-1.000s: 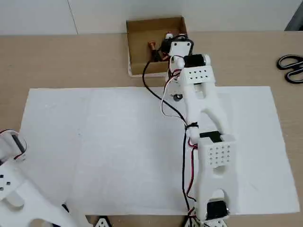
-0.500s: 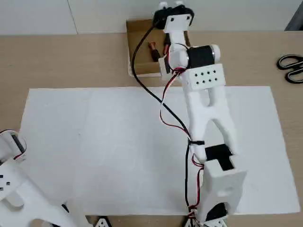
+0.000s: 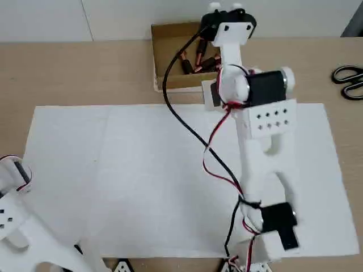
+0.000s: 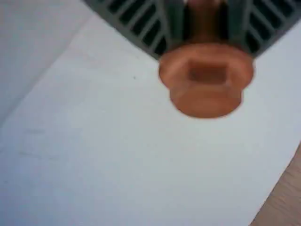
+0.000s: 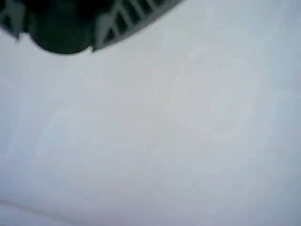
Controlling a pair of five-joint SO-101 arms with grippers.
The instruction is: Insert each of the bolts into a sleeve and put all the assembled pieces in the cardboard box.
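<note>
Between the left jaws, an orange bolt [image 4: 205, 80]; pieces [image 3: 195, 61] in the box [image 3: 164, 39]

Flanged piece [image 4: 205, 80]: orange. Cardboard box [image 3: 166, 41]: plain brown. Sheet [image 3: 130, 170]: plain white. Table [image 3: 74, 73]: light wood tone. Arm [image 3: 266, 120]: white, with black servos. Wires [image 3: 182, 120]: red and black. Scissors [image 3: 347, 79]: black handles.

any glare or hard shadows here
High view: even light, no glare on the white paper sheet, mild shade inside the brown cardboard box. Left wrist view: the orange flanged piece in the left tool has a shaded recess. Right wrist view: the right tool is a dark silhouette.
</note>
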